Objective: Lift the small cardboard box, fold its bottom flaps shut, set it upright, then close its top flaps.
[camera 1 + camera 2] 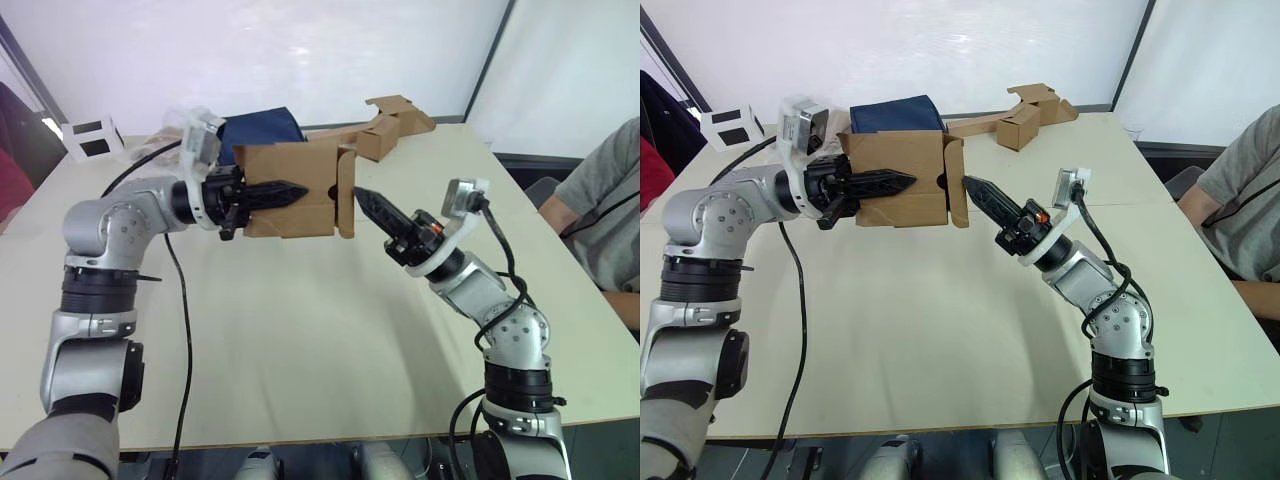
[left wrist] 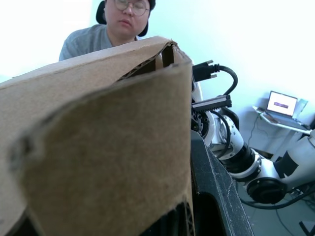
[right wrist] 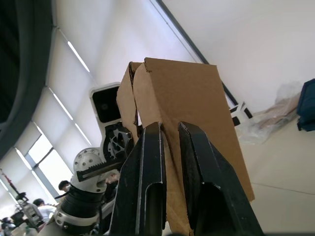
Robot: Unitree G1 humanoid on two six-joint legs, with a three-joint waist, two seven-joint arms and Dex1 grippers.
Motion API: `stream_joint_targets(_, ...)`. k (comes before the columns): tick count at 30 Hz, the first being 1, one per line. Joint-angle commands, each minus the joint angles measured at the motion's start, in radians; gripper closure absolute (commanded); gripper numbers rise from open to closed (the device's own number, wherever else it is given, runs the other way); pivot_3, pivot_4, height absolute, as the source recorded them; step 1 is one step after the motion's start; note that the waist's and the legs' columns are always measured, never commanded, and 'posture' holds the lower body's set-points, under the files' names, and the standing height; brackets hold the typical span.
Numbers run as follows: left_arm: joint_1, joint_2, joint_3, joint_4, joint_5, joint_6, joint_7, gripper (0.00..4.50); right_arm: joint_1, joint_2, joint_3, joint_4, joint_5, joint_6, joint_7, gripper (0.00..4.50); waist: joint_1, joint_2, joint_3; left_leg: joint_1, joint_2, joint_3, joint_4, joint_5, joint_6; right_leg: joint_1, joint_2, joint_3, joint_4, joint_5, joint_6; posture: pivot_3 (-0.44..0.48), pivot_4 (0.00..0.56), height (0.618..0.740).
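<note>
The small cardboard box (image 1: 285,165) hangs in the air above the table (image 1: 300,340), turned on its side with its flaps facing right. My left gripper (image 1: 300,188) is shut on the box's near wall, one black finger lying across the outside. Coming in from the right, my right gripper (image 1: 360,196) is shut, its pointed tips at the edge of the box's end flap (image 1: 346,190). In the right wrist view the brown box (image 3: 187,108) stands just beyond the two narrow-set fingers (image 3: 147,177).
A longer cardboard piece with a small box joined to it (image 1: 385,125) lies at the table's far edge. A dark blue bag (image 1: 262,127) sits behind the held box and a white block (image 1: 92,138) at far left. A person (image 1: 610,210) sits at the right.
</note>
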Motion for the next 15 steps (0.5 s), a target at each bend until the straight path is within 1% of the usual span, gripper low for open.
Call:
stream_joint_targets(1,-0.006,0.006,0.018,-0.037,-0.007,-0.015,-0.007,4.5,-0.03,0.011,-0.004,-0.007,-0.005,-0.021,-0.005,4.0,0.0,0.0,0.0,0.0,0.0,0.0,0.0,0.0,0.0,0.0,0.0,0.0,0.0,0.0,0.0,0.0,0.15,0.74)
stream_joint_targets(15,-0.006,-0.035,0.001,-0.027,0.019,-0.045,0.006,4.5,-0.024,0.063,0.032,-0.024,-0.03,-0.03,-0.033,4.0,0.0,0.0,0.0,0.0,0.0,0.0,0.0,0.0,0.0,0.0,0.0,0.0,0.0,0.0,0.0,0.0,0.15,0.74)
